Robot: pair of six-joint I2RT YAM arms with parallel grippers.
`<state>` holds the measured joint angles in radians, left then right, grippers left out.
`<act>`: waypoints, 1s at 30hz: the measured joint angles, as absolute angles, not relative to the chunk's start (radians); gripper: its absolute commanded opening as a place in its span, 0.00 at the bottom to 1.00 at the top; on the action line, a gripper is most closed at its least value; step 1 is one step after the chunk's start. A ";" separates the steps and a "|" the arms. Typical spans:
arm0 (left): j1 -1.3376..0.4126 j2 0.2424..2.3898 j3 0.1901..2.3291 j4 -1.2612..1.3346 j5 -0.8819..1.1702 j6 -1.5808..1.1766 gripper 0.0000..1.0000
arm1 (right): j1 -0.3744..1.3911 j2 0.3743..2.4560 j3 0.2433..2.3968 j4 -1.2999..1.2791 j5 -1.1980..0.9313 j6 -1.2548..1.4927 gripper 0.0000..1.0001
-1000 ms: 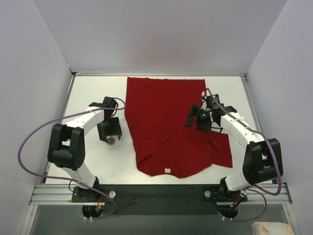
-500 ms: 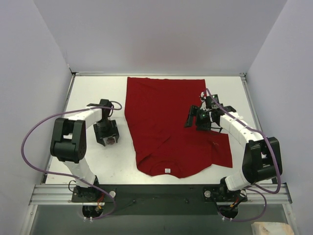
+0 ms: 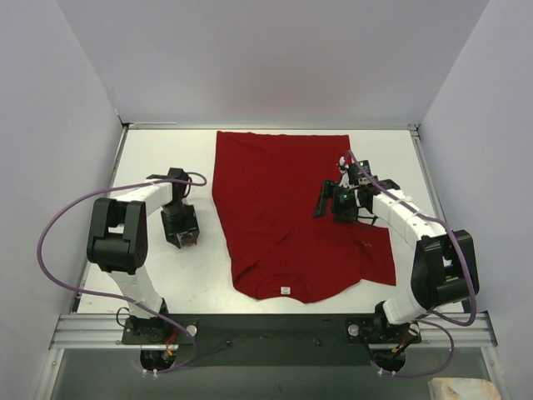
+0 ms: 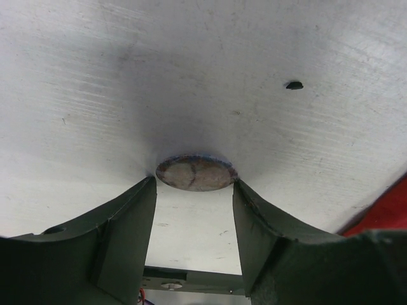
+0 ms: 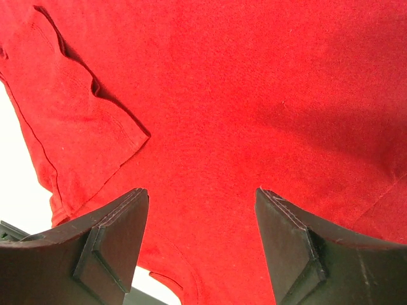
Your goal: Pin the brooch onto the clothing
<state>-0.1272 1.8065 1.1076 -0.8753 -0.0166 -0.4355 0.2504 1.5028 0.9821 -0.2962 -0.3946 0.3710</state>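
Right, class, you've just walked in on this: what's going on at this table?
Two robot arms work at a white table. A red T-shirt lies spread flat in the middle. To its left, on the bare table, sits a small round brooch. The left hand is lowered over it, open, with a finger on either side, not yet closed. The right hand hangs open above the T-shirt near one sleeve. The brooch is not yet pinned on.

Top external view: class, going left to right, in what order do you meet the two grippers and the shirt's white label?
left gripper → label → right gripper
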 measured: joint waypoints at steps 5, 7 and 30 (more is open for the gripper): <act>-0.118 1.838 1.139 -0.907 -0.003 -0.429 0.62 | 0.252 1.519 0.990 -0.298 -0.399 0.366 0.68; -0.113 1.856 1.159 -0.925 0.004 -0.426 0.66 | 0.253 1.522 0.991 -0.298 -0.401 0.365 0.68; -0.089 1.976 1.293 -1.046 0.038 -0.390 0.24 | 0.262 1.552 1.020 -0.308 -0.402 0.361 0.67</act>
<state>-0.0895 1.9759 1.2930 -1.0458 0.0380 -0.3901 0.2615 1.5524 1.0199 -0.3080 -0.4015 0.3611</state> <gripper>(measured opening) 0.534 0.672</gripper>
